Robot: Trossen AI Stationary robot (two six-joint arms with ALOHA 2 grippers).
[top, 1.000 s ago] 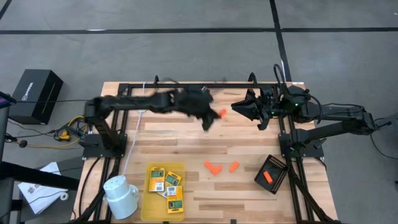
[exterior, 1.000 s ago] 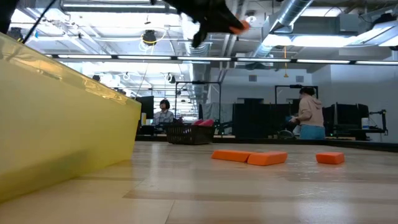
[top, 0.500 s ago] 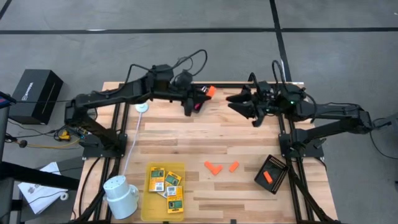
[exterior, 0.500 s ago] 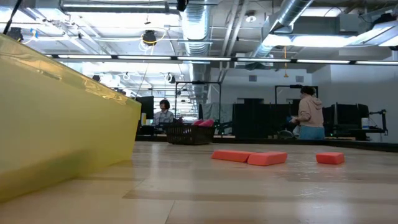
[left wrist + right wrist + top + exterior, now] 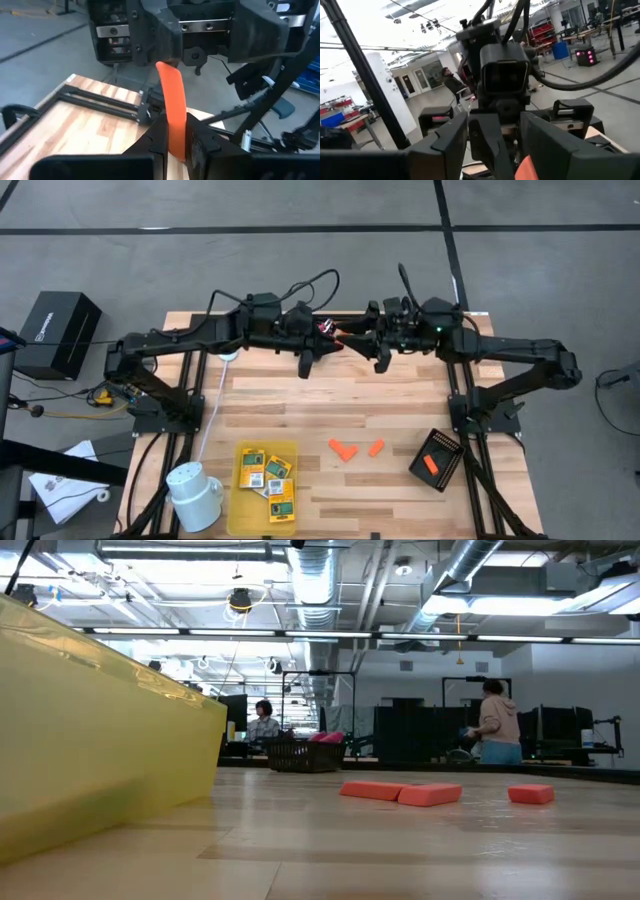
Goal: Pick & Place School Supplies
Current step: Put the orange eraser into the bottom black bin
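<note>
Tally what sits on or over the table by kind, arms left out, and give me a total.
Stubby orange pieces: 5 (3 on the wood, 1 in a black tray, 1 held in the left gripper)
Flat yellow-and-green square packets: 3
White mug: 1
Small white round disc: 1
Yellow plastic tray: 1
Black trays or baskets: 2
Pink things in the back basket: at least 1
Total: at least 14

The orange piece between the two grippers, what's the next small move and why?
Probably close the right gripper on the free end of the orange piece. The left gripper is clamped on its other end, and the right one faces it with its jaws open.
</note>
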